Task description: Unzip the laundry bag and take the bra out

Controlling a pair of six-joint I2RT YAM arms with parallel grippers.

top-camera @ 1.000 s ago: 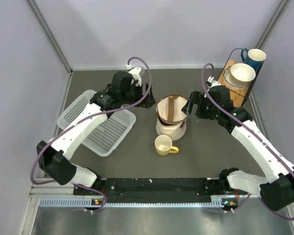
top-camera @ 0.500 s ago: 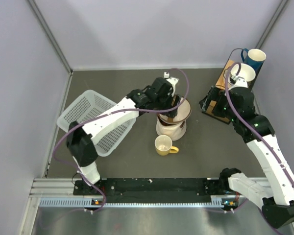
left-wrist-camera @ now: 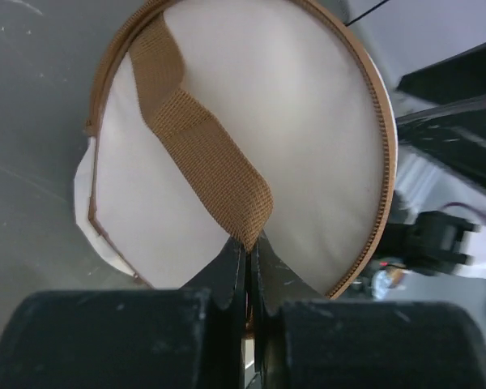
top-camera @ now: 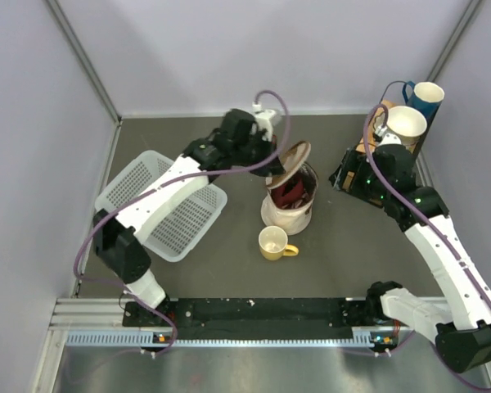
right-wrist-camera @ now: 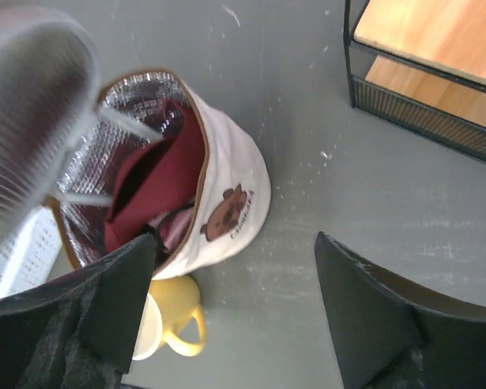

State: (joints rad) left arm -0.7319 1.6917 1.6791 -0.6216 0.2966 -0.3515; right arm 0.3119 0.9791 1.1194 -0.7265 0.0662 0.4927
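At the middle of a dark grey desk walled by pale lilac panels, the left hand is pinching the brown strap of the laundry bag tight, holding its round lid up. The maroon bra is sitting inside the bag. The right hand is hovering wide open, gripping nothing, near the wooden rack at the far right corner.

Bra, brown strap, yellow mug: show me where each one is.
bra (right-wrist-camera: pixel 158 170), right wrist view, on the maroon fabric fold.
brown strap (left-wrist-camera: pixel 202 154), left wrist view, middle of the webbing.
yellow mug (top-camera: pixel 272 242), top external view, its open mouth.
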